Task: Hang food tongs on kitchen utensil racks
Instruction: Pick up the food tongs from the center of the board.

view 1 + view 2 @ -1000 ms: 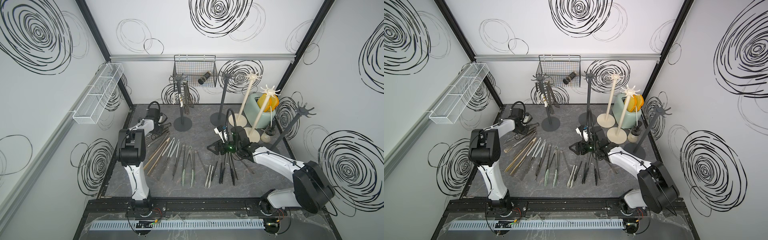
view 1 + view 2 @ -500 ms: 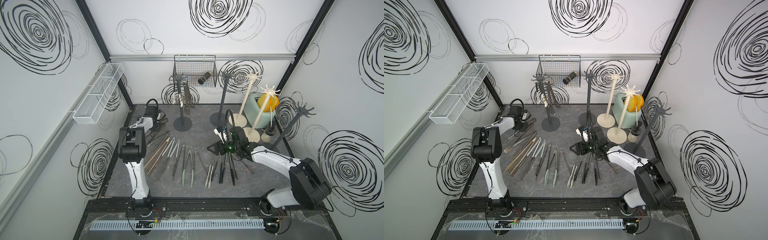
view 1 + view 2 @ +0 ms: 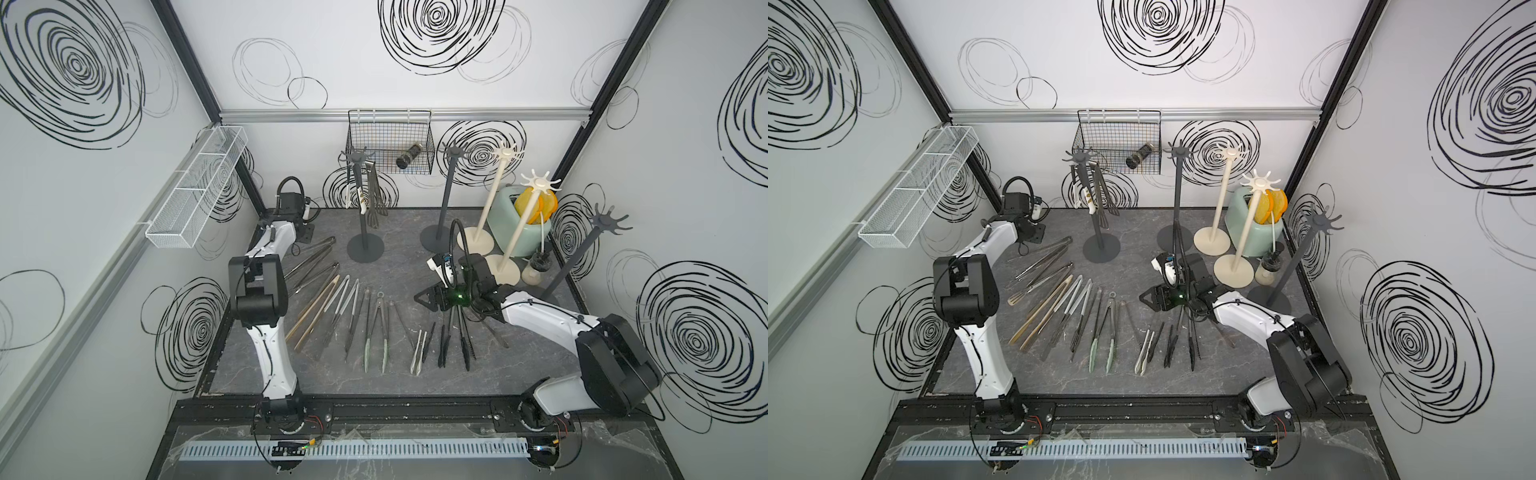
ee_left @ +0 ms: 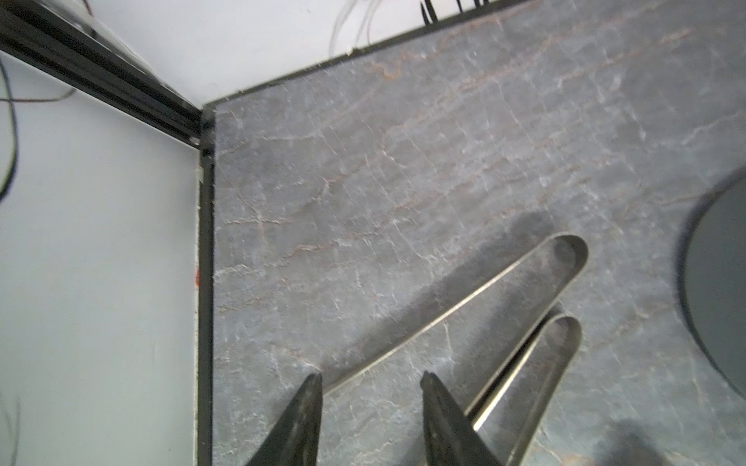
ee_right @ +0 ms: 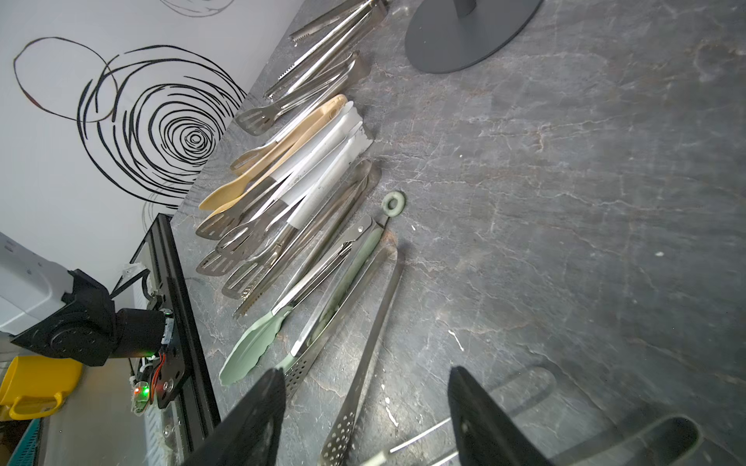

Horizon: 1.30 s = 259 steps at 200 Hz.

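On the marbled table (image 3: 415,266), the food tongs (image 3: 376,328) are laid in a fanned row, long axes front to back, tips toward the front rail (image 3: 374,409). The left gripper (image 4: 371,381), jaws partly apart with nothing clamped, is found nearer the back corner than a second ago. The right gripper (image 5: 367,371) is partly open, nothing held.

A black wire basket (image 3: 365,137) is hung on the rear rail, and a dark cylindrical can (image 3: 409,155) is held in it. A white mesh tray (image 3: 195,191) is fixed to a side wall. On the grey marbled tabletop (image 3: 399,257), a pale green tub (image 3: 505,216) holding orange and yellow discs (image 3: 536,203) is set in a far corner, with a small dark-capped jar (image 3: 537,270) near it. A yellow mug (image 5: 36,383) is seen off the table.
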Each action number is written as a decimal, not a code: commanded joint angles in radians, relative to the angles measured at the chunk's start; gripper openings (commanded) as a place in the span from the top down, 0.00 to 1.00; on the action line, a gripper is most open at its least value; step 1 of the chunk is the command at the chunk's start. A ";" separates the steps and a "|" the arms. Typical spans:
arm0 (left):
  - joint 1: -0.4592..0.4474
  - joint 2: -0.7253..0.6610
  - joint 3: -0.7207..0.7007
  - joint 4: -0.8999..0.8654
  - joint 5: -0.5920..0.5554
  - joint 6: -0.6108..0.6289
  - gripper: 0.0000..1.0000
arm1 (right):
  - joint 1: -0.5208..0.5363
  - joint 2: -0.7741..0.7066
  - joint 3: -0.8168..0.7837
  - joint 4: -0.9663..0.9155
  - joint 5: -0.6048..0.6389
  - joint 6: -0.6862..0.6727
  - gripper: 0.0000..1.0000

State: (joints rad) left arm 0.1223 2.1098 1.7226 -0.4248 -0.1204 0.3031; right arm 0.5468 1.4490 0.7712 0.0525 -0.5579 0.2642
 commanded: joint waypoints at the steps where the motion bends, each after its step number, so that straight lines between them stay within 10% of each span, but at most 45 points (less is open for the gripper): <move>1: 0.010 0.077 0.037 -0.060 0.033 0.031 0.55 | -0.003 0.020 0.024 -0.037 -0.005 -0.021 0.33; 200: 0.015 0.285 0.176 -0.141 0.101 0.106 0.50 | -0.012 0.141 0.071 -0.066 -0.016 -0.043 0.33; 259: 0.017 0.320 0.184 -0.137 0.083 0.113 0.67 | -0.013 0.151 0.069 -0.071 -0.007 -0.044 0.33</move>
State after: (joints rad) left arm 0.1322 2.3753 1.8950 -0.5266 -0.0299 0.3946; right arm 0.5392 1.5929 0.8185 0.0006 -0.5617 0.2375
